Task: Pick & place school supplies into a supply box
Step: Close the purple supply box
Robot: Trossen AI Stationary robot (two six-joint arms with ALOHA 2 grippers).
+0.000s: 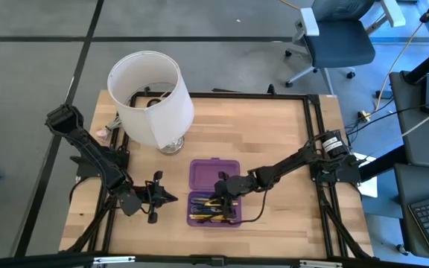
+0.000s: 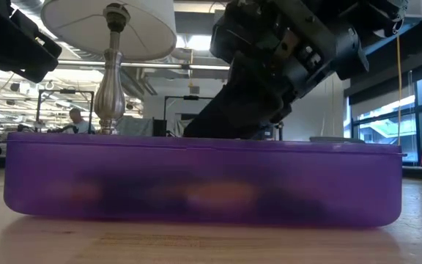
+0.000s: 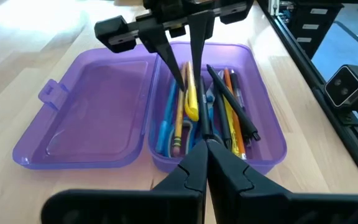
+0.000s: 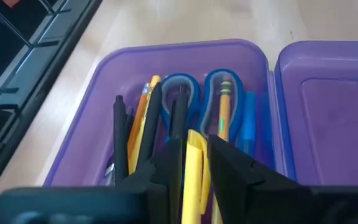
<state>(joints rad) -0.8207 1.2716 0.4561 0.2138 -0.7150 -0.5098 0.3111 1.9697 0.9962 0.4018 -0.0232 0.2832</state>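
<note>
The purple supply box (image 1: 213, 173) lies open mid-table, its lid (image 3: 98, 112) toward the far edge and its tray (image 4: 185, 53) toward the near edge. In the tray lie blue-handled scissors (image 4: 201, 93), pencils (image 3: 178, 124) and dark pens (image 3: 235, 112). My right gripper (image 4: 194, 165) reaches into the tray from the right (image 1: 226, 197) and is shut on a thick yellow marker (image 3: 191, 99). My left gripper (image 3: 207, 149) is shut and hovers left of the box (image 1: 159, 197), touching nothing. My right gripper pinches the yellow marker's upper part (image 4: 194, 149) between its two fingers (image 4: 166, 171). It comes from above, slanting in from the table's right. The marker runs nearly along the fingers, and its lower end (image 3: 193, 115) is down among the supplies in the tray.
A lamp with a big white shade (image 1: 151, 97) stands at the far left of the table, its metal stem (image 2: 110, 73) behind the box. A black frame rail (image 3: 297, 50) runs along the table edges. Bare wood lies right of the box (image 1: 281, 208).
</note>
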